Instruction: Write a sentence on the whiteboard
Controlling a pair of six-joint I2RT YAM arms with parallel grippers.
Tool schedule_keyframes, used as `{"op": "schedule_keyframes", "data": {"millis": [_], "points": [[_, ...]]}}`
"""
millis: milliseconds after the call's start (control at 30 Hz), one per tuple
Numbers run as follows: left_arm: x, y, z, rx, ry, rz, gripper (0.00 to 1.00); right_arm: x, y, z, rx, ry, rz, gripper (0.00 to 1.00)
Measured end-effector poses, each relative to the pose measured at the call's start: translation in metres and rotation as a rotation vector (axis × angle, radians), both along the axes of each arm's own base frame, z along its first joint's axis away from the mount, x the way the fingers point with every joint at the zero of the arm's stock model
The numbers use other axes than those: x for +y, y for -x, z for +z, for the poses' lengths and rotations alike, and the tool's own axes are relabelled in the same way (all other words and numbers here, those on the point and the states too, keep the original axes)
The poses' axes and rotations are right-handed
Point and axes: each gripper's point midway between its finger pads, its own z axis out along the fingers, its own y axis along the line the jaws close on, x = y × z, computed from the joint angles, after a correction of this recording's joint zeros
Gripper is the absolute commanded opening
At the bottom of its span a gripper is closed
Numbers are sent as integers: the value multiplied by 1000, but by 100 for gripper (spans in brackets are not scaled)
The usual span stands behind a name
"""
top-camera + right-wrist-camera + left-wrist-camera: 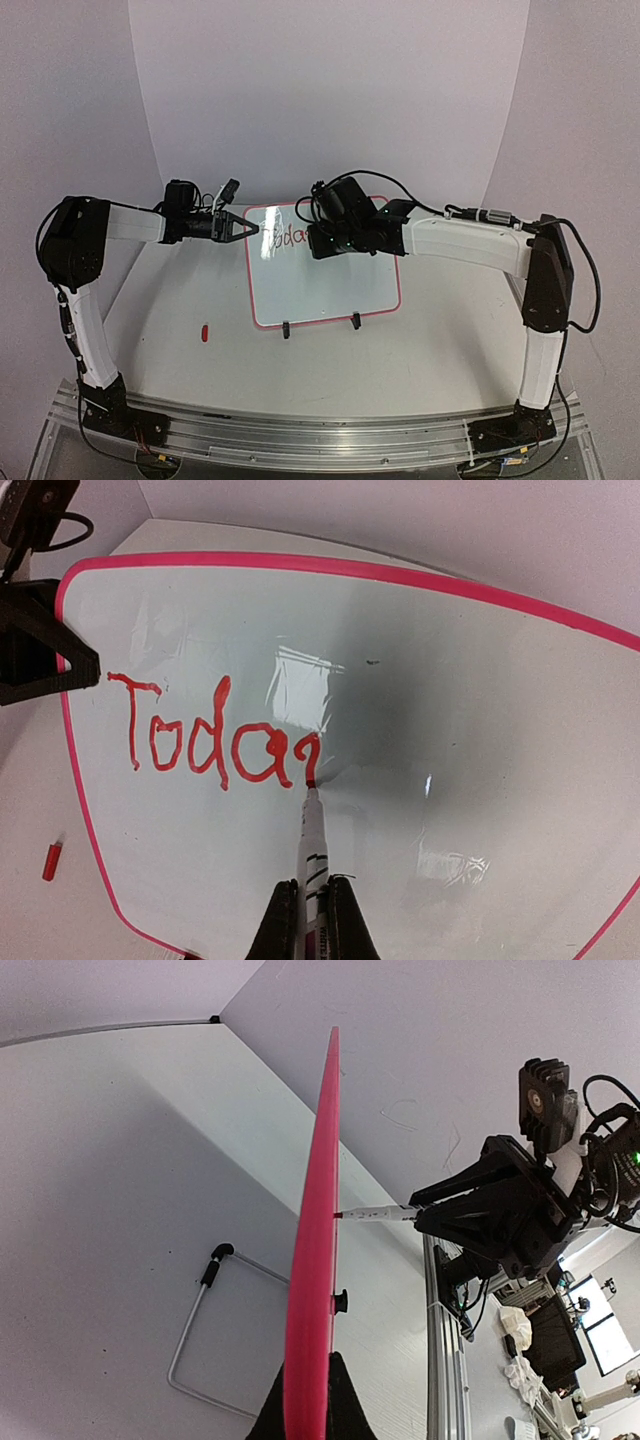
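The whiteboard (322, 292) stands upright at the middle of the table (170, 290) in the top view, on two black clip feet (286, 331). The left gripper (254, 230) is clamped on the board's upper left edge. The right gripper (315, 244) reaches in from the other side, over the upper part of the board. The sentence (287, 238) is red lettering near the top, too small to read here. A red cap (204, 333) lies on the table, left of the board.

From the left wrist, the board is seen edge-on, its pink frame pinched between the left fingers. A white marker (376, 1214), held by the right gripper, touches the board's face with its tip. A wire stand (195, 1335) rests behind the board.

From the right wrist, the writing reads "Toda", then a first stroke of another letter. The marker tip sits on that stroke, with the right fingers clenched around the barrel. The black print on the barrel is unreadable.
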Motion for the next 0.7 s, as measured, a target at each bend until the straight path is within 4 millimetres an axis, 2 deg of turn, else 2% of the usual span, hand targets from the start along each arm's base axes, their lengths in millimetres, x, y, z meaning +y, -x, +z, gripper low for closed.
{"op": "schedule_keyframes", "data": {"millis": [700], "points": [[0,0,0,0,0,-1,0,-6,0,1,-10,41,-14,0]]}}
